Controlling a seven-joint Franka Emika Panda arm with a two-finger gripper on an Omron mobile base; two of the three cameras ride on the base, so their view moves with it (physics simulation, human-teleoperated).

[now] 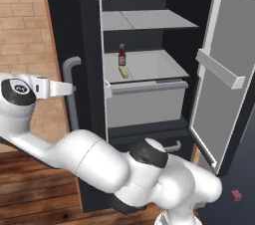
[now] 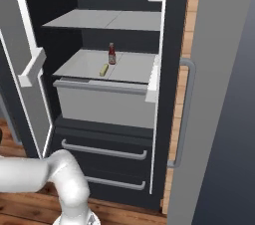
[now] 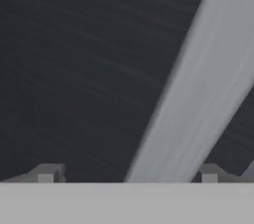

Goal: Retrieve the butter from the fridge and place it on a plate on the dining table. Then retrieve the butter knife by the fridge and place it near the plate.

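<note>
The gripper has its jaws spread wide apart, two small light-grey fingertips low in the hand view, one at seven o'clock and one at five o'clock. Between them rises one grey bar handle, slanting up toward one o'clock against a matte-black door; the tips sit either side of it without clamping it. From the left base camera, the hand sits at nine o'clock, right by that handle on the open door of the fridge.

The other door stands swung open at three o'clock. Inside are two shelves. On the lower shelf lie two items: one butter, a small pale-yellow stick lying flat, and just behind it at one o'clock one red bottle, upright with a white cap. Below are two drawers with grey handles.
</note>
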